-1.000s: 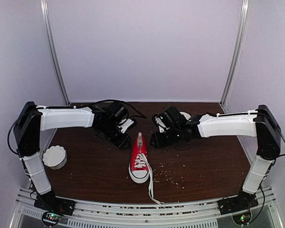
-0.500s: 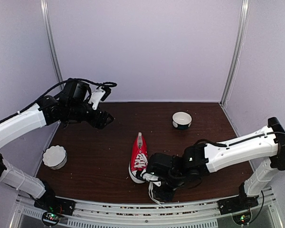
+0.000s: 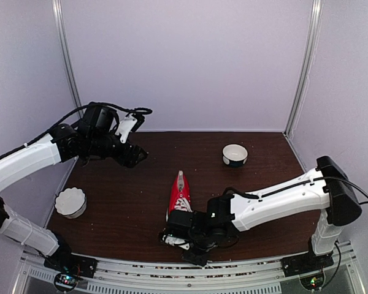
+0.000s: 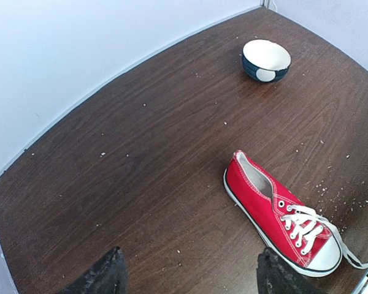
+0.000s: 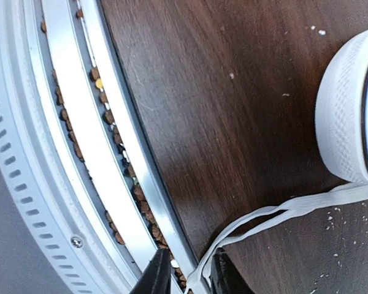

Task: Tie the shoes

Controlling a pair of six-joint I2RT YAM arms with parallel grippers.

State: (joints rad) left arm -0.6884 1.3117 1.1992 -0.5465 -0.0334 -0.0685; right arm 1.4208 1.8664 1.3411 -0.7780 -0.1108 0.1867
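Sneaker [image 4: 264, 205]: red, on the table [image 4: 141, 153], toe nearest the arms.
Right fingers [image 5: 158, 277]: still slightly open around its lace [image 5: 282, 211] at the near edge.
Left fingers [image 4: 104, 275]: open, raised.
Risk: the thin lace slips out, or pulling drags the sneaker.

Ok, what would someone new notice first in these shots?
The red sneaker lying on the dark table, toe toward the near edge, its white lace trailing loose. The right gripper is down at that edge with the lace between its jaws, while the left gripper hangs open, high over the far left.
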